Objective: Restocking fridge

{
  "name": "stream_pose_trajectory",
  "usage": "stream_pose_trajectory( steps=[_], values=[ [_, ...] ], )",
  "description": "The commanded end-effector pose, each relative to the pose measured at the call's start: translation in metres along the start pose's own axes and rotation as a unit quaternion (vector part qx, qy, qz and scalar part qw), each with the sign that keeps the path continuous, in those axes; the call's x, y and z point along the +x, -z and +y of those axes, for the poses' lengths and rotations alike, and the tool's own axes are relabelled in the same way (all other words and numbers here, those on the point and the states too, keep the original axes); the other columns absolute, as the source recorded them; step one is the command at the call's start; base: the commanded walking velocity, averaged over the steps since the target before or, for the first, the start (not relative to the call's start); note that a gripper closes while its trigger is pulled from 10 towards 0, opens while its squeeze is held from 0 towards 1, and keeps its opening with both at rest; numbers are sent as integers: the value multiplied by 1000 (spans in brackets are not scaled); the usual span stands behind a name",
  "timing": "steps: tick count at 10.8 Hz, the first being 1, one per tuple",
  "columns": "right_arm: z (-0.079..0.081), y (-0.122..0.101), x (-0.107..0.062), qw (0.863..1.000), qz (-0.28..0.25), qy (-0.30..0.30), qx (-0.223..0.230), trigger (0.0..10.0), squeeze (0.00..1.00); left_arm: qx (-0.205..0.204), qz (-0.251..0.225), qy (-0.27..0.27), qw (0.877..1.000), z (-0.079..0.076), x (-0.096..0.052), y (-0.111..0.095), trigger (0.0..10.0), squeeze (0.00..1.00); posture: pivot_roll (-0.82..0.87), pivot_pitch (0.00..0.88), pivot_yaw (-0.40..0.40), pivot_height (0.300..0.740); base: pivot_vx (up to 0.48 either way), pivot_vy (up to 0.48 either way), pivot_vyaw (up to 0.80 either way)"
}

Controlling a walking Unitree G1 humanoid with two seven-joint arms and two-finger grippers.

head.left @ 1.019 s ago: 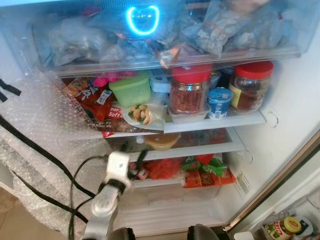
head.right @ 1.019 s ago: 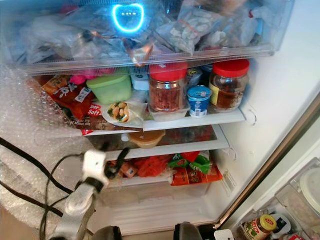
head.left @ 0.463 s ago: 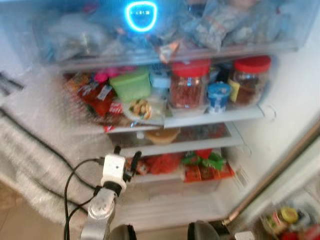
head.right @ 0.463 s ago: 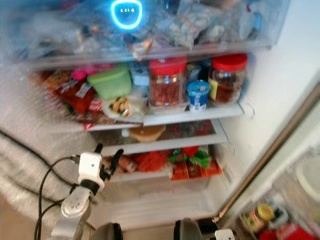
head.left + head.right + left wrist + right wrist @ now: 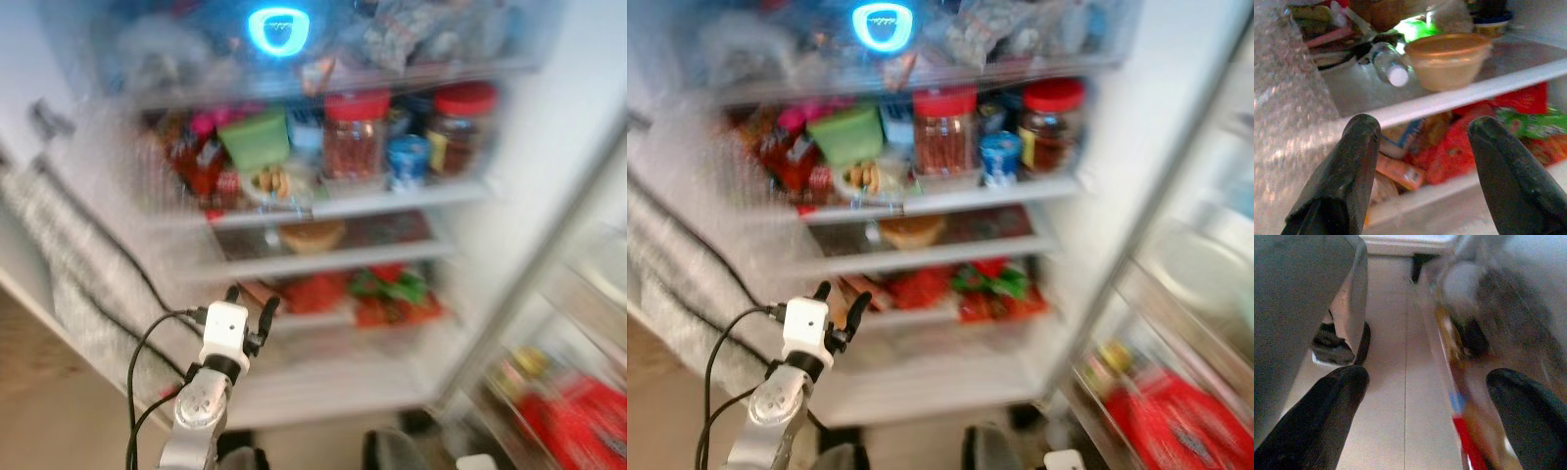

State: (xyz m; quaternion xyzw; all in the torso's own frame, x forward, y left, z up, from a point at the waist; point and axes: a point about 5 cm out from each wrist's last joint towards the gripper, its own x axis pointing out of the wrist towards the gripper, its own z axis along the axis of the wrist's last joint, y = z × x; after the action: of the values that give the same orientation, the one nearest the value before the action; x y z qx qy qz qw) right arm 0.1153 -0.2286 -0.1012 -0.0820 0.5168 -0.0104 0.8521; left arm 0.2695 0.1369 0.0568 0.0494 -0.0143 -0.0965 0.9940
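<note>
My left claw (image 5: pixel 249 305) hovers spread and empty before the open white fridge (image 5: pixel 323 377), aimed at a tan lidded plastic bowl (image 5: pixel 1447 58) on its middle shelf. My right claw (image 5: pixel 1425 426) hangs spread over tiled floor (image 5: pixel 1396 362).

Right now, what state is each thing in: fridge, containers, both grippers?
Fridge: open, shelves stocked.
Left gripper: open, holding nothing, raised before the lower shelves.
Right gripper: open, holding nothing, pointing at the floor.
Tan bowl: lidded, upright on a middle shelf.
Small bottle: capped, lying on its side beside the bowl.
Two red-lidded jars: closed, upright.
Green container: lid on.
</note>
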Motion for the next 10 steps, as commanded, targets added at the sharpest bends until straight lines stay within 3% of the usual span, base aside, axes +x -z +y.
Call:
stream_pose_trajectory(
  steps=[1,4,5,7,9,10],
  values=[
    [5,3,0,1000,5,-8,-2,10000,0,4,-3,-10,1000,5,1,-3,10000,0,-134,0,48,638,-322,0,0],
    [4,2,0,1000,4,-10,-3,10000,0,-17,38,-63,997,25,-7,11,10000,0,-125,0,43,638,-215,0,0],
    [4,1,0,1000,3,-10,-4,10000,0,-7,83,-83,993,35,-13,27,10000,0,-117,0,40,638,0,0,0],
    [5,0,0,1000,2,-11,-2,10000,0,-24,185,-115,976,52,-31,65,10000,0,-115,0,39,638,0,0,0],
    [5,0,0,1000,2,-12,-1,10000,0,-40,258,-127,957,56,-46,88,10000,0,-122,0,41,638,0,0,0],
    [5,0,0,1000,2,-11,1,10000,0,-45,289,-133,947,53,-57,100,10000,0,-127,0,42,638,0,465,0]
  ],
)
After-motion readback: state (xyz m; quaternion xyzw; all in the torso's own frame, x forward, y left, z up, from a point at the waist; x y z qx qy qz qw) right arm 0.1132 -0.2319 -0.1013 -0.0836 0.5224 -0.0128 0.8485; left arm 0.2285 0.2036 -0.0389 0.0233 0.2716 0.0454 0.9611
